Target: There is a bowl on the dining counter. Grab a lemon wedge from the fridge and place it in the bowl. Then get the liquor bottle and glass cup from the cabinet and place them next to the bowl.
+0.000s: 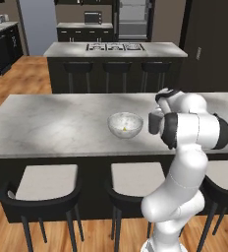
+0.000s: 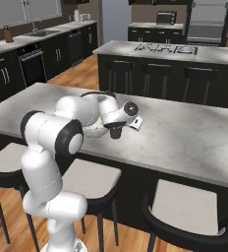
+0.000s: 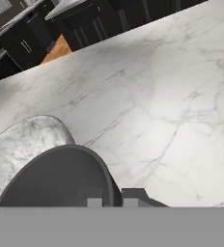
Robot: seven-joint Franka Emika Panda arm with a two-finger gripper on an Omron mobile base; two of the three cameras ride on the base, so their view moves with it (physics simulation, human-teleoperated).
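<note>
The pale glossy bowl [image 1: 125, 124] stands on the marble dining counter [image 1: 57, 123], with the tiny yellow lemon wedge [image 1: 124, 129] inside it. My gripper [image 1: 157, 118] is shut on the dark smoky glass cup [image 1: 154, 123], holding it upright just right of the bowl and close over the counter. From the right, the cup [image 2: 116, 132] hangs under the hand and my arm hides most of the bowl [image 2: 93, 131]. In the hand view the cup's rim [image 3: 61, 169] fills the lower left, beside the bowl [image 3: 22, 140]. The liquor bottle and the cabinet are out of view. The fridge [image 1: 133, 18] stands at the far wall.
Dark stools [image 1: 44, 184] line the counter's near side below my arm. Bare marble [image 2: 185, 133] stretches to the right of the cup. Beyond it stands the island with stove burners [image 1: 115, 47] and its own stools.
</note>
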